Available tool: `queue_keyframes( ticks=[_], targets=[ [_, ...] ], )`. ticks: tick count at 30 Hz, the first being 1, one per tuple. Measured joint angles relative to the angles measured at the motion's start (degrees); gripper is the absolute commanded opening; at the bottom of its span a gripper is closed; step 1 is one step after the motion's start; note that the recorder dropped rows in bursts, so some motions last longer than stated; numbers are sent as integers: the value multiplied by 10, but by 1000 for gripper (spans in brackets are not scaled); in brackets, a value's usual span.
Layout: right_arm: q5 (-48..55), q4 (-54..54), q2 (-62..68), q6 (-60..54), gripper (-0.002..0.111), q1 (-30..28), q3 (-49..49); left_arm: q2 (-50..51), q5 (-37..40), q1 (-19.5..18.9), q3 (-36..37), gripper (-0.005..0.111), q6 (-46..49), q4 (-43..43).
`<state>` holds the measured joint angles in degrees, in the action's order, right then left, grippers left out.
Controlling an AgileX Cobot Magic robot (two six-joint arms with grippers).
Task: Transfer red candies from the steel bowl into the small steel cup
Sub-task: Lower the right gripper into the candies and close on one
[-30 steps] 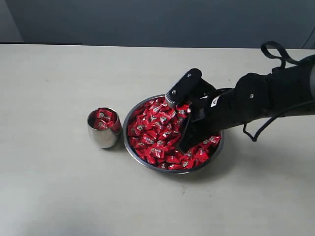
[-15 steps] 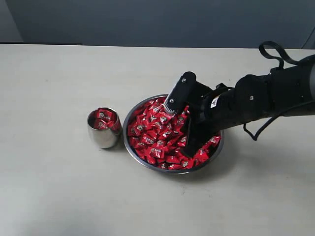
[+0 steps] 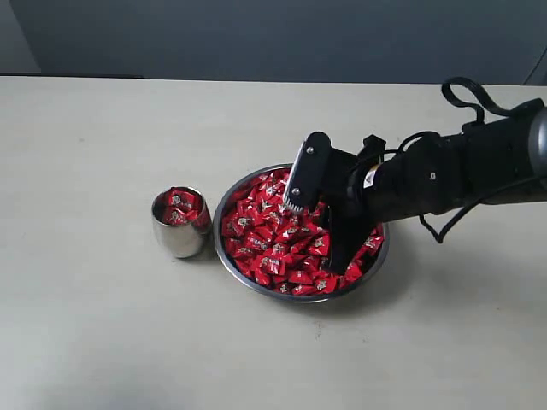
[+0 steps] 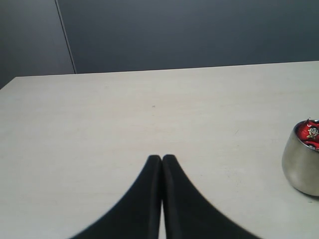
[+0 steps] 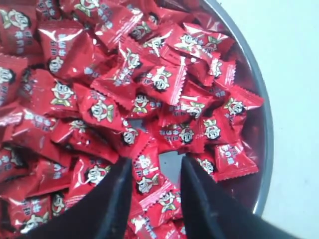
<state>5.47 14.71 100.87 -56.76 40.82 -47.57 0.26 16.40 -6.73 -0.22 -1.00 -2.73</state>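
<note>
Exterior view: the right gripper (image 3: 314, 235) hovers over the steel bowl (image 3: 291, 298) on a pale table (image 3: 102, 333), its black arm reaching in from the right, its fingers above the red candies (image 3: 261, 239) heaped inside. Right wrist view, from close above: the two dark fingers (image 5: 117, 199) stand apart, tips above the pile, with one red-wrapped candy (image 5: 145, 180) lying between them and a patch of bare steel showing beside it; the jaws are parted and not clamped on it. More wrappers fill the bowl out to its thin rim (image 5: 267, 149). Just beside the bowl, on its left in the exterior view, the small steel cup (image 3: 179, 237) stands upright with several candies (image 3: 181, 205) already in it. Left wrist view: the left gripper (image 4: 162, 158) hangs over bare tabletop, fingers pressed together on nothing, the cup (image 4: 300, 167) off to one side.
</note>
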Motion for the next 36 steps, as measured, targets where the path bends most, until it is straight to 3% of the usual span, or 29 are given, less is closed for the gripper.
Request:
queue_keyframes(
  ticks=[7, 36],
  targets=[
    [-12, -118, 0, -2, 33, 33, 0, 0, 0, 0, 0, 0, 0, 0],
    [-68, -126, 55, -3, 33, 66, 0, 0, 0, 0, 0, 0, 0, 0]
  ],
)
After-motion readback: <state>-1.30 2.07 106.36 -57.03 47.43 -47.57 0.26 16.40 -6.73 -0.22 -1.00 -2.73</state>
